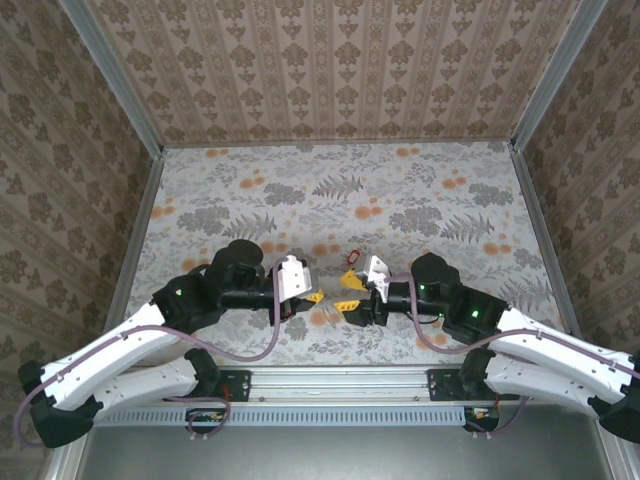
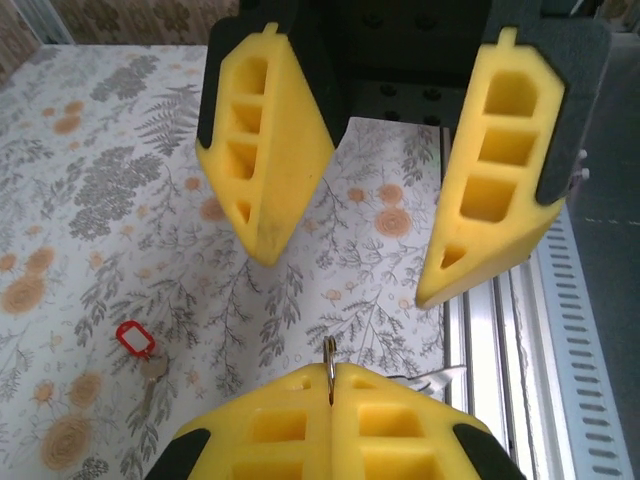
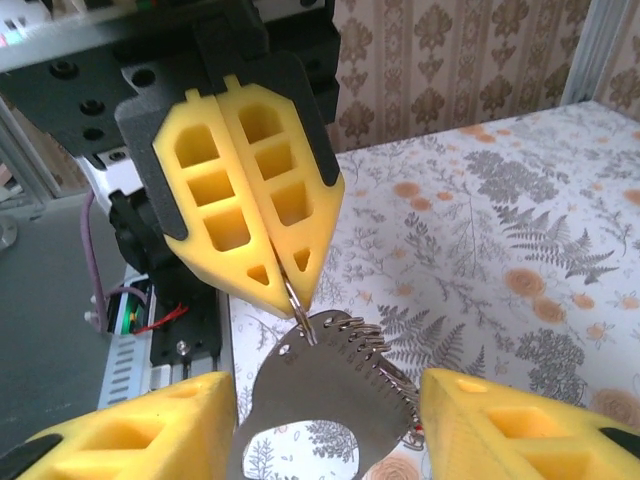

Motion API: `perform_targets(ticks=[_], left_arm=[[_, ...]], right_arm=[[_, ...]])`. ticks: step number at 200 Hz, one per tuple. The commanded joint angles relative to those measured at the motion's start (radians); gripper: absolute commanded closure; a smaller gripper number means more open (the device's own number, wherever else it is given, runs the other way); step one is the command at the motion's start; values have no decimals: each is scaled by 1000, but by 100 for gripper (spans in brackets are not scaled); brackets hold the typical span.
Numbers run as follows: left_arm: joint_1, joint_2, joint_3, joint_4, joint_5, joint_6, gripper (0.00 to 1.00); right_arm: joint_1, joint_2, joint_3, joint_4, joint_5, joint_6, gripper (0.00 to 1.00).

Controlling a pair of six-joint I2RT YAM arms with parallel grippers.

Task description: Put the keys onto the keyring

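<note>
Left tool (image 3: 290,285) pinches a dull grey metal keyring (image 3: 330,385); right tool (image 2: 350,272) open; tiny red-headed key (image 2: 134,338) lies on floral bench (image 2: 80,200).

A red-headed key (image 2: 133,338) lies on the floral table (image 1: 420,190).

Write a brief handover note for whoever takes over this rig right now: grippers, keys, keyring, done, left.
Left gripper: shut on the keyring, held up by its thin wire loop.
Right gripper: open, fingers either side of the keyring.
Keys: one red key lies loose on the table; the second I cannot place.
Done: keyring gripped. Left: thread the keys on.
</note>
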Motion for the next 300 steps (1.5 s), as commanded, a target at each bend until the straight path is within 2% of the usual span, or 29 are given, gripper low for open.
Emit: perform_targets(ticks=[1, 56, 110, 141, 180, 242, 277, 300], left_arm=[[-9, 1, 51, -30, 58, 33, 100], [-9, 25, 58, -39, 98, 31, 100], [-7, 37, 52, -35, 109, 26, 100], [-4, 38, 51, -30, 108, 24, 100], [-3, 45, 44, -11, 108, 17, 100], [2, 22, -1, 58, 63, -15, 100], [11, -11, -33, 100, 60, -41, 88], [14, -17, -45, 116, 64, -51, 86]], right_arm=[[-4, 10, 32, -3, -42, -34, 53], [-3, 53, 50, 24, -81, -36, 66], [0, 90, 66, 35, -117, -45, 85], [3, 101, 66, 40, -130, -50, 90], [3, 99, 61, 47, -135, -48, 100], [-1, 50, 29, 117, -131, 6, 100], [-17, 38, 1, 197, -138, 61, 100], [-18, 39, -7, 229, -138, 76, 100]])
